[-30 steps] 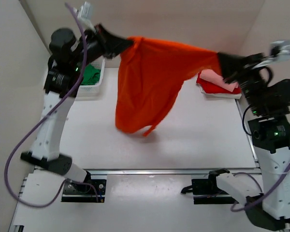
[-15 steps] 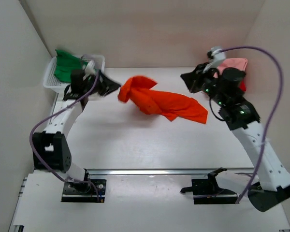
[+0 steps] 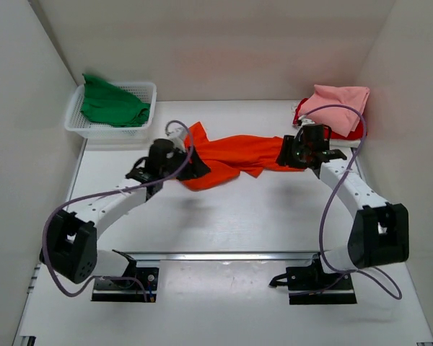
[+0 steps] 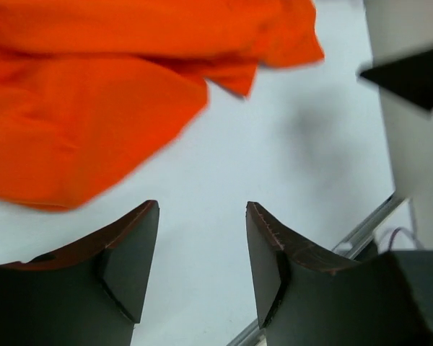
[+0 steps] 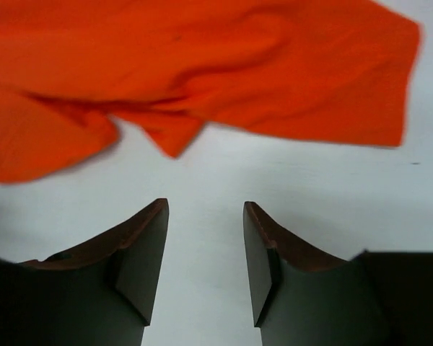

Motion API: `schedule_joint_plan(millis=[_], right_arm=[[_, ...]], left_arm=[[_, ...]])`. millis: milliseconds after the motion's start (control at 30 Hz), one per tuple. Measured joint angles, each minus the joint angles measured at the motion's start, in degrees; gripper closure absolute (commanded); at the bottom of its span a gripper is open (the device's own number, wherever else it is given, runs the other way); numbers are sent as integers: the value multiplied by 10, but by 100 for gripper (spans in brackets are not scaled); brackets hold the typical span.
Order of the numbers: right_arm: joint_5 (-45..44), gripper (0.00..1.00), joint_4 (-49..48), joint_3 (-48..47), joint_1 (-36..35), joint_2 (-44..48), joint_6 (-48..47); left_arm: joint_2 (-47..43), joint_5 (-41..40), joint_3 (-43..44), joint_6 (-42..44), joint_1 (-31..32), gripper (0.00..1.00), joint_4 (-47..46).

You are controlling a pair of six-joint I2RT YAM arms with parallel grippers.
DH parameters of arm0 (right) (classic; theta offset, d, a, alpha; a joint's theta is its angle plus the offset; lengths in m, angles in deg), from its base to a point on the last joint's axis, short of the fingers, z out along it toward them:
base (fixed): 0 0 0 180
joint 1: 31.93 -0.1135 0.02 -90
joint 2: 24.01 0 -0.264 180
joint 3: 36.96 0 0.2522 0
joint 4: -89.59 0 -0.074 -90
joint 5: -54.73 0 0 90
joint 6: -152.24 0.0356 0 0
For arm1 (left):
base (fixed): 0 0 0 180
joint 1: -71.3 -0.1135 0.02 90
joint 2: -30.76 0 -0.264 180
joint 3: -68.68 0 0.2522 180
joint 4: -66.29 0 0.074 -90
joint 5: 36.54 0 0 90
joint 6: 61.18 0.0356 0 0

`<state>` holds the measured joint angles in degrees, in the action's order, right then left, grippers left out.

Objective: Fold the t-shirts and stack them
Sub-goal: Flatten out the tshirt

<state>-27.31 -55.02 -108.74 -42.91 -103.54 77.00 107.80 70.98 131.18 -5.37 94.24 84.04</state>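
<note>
Left wrist: shirt (image 4: 94, 94) apparently beyond tool (image 4: 202, 209)

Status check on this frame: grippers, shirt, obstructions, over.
Left gripper open, empty. Right gripper open, empty. Orange t-shirt crumpled on the table between them, unfolded. Nothing blocking it.

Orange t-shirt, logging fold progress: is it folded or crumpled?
Crumpled: the orange t-shirt lies in an uneven, twisted strip; the left tool and right tool are open, off it.

The orange t-shirt (image 3: 231, 153) is glowing against the white table (image 3: 260, 216). A green t-shirt (image 3: 112, 107) is filling the white basket (image 3: 149, 92), a pink t-shirt (image 3: 340, 99) topping a red t-shirt (image 3: 300, 112).
</note>
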Motion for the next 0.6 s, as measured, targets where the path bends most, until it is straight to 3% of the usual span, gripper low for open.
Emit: schedule_joint_plan(millis=[100,167,233,400,500,600], right_arm=[[-1,50,-11,-17,49,-56,0],[-3,50,-11,-35,66,-101,0],[-4,50,-15,-49,74,-152,0],[4,45,-24,-52,83,-168,3],[4,36,-28,-67,90,-189,5],[-3,29,-23,-99,100,-228,10]], left_arm=[[18,-69,-5,-6,98,38,-9],[46,-110,-5,-15,120,35,-15],[122,-188,-3,-34,124,33,-11],[227,-239,38,-75,127,32,-4],[269,-248,92,-103,133,23,-18],[319,-250,147,-129,136,33,-20]])
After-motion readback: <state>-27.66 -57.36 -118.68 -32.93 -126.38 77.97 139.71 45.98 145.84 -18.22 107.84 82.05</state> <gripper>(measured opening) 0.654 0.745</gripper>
